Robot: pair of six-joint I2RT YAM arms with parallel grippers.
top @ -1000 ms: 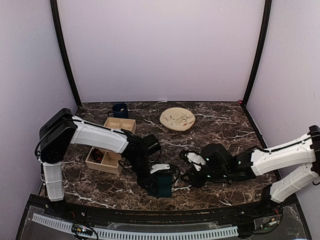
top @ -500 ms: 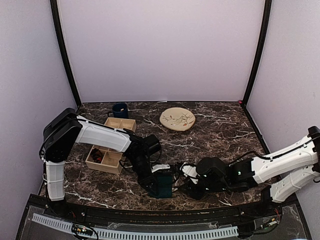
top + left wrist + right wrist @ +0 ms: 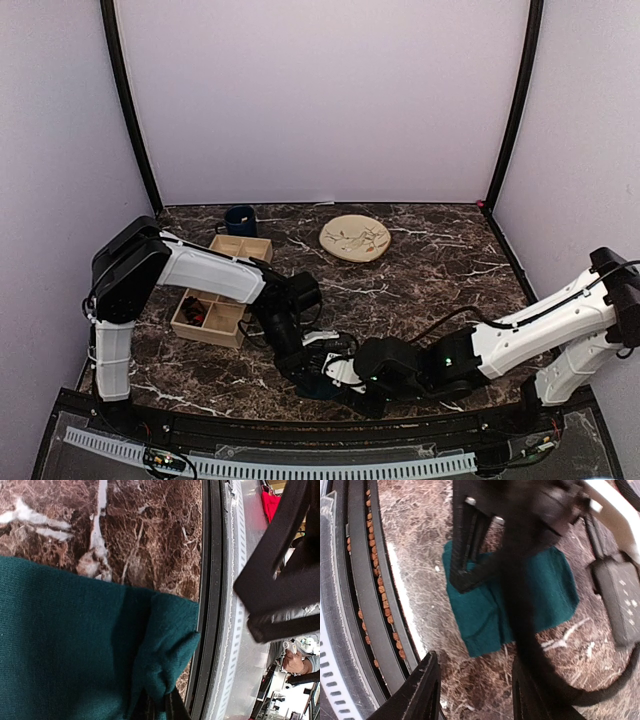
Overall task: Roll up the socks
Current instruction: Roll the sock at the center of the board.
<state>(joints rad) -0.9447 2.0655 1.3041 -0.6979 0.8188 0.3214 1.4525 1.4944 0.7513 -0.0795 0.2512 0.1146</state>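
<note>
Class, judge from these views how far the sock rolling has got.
Done: the teal sock lies folded near the front edge of the table. In hand: the left gripper pinches it; the right gripper, open, hovers close. Left: no finished roll shows yet.

Marble table [image 3: 440, 250] with teal socks [image 3: 487, 617], mug [image 3: 240, 220], wooden tray [image 3: 205, 332], plate [image 3: 355, 238]

We count | left arm [image 3: 205, 272], right arm [image 3: 540, 325]: two | teal sock bundle [image 3: 60, 640]: one | mug [image 3: 240, 220]: one | plate [image 3: 355, 238]: one | far wooden tray [image 3: 228, 243], near wooden tray [image 3: 205, 331]: two
</note>
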